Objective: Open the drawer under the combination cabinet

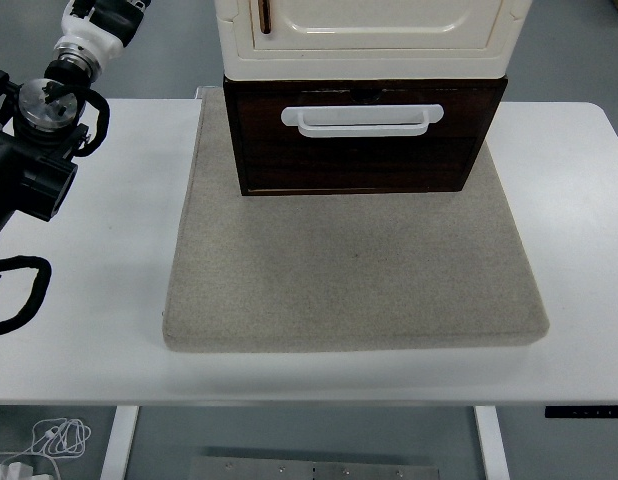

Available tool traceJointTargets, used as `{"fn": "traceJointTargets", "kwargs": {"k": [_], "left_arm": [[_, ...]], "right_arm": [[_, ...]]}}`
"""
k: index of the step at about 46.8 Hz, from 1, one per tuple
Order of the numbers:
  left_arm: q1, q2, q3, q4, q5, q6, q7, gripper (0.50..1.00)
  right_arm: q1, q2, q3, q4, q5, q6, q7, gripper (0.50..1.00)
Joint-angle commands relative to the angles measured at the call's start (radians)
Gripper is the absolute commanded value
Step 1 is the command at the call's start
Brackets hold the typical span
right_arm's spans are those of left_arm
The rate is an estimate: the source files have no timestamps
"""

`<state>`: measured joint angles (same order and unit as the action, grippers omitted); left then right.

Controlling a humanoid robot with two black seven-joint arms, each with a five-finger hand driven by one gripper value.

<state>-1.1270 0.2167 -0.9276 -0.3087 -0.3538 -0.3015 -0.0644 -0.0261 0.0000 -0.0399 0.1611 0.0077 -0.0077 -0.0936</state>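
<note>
grey felt mat (354, 290) covers the near table (99, 300); at its far edge sits the cream cabinet (364, 30) on its dark drawer (364, 150), shut, front facing the robot. the white handle (362, 120) runs left to right. the left arm (34, 150) is well left; its fingers cannot be told. a skewed or hard pull could drag the whole cabinet forward.
</note>
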Motion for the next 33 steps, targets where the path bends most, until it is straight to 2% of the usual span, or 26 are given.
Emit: {"fn": "traceJointTargets", "kwargs": {"k": [1,8,17,26,33], "left_arm": [[-0.008,0.021,0.006,-0.004,0.01,-0.001,0.0,1.0],[-0.059,0.082,0.01,-0.006,0.073,0.016,-0.005,1.0],[-0.12,0.15,0.015,-0.024,0.136,-0.001,-0.002,1.0],[-0.166,0.227,0.027,-0.165,0.285,-0.002,-0.005,1.0],[-0.198,0.282,0.027,-0.285,0.296,-0.002,-0.005,1.0]], "right_arm": [[0.0,0.0,0.0,0.0,0.0,0.0,0.0,0.928],[0.0,0.0,0.0,0.0,0.0,0.0,0.0,0.928],[0.0,0.0,0.0,0.0,0.0,0.0,0.0,0.928],[0.0,0.0,0.0,0.0,0.0,0.0,0.0,0.928],[0.0,0.0,0.0,0.0,0.0,0.0,0.0,0.928]]}}
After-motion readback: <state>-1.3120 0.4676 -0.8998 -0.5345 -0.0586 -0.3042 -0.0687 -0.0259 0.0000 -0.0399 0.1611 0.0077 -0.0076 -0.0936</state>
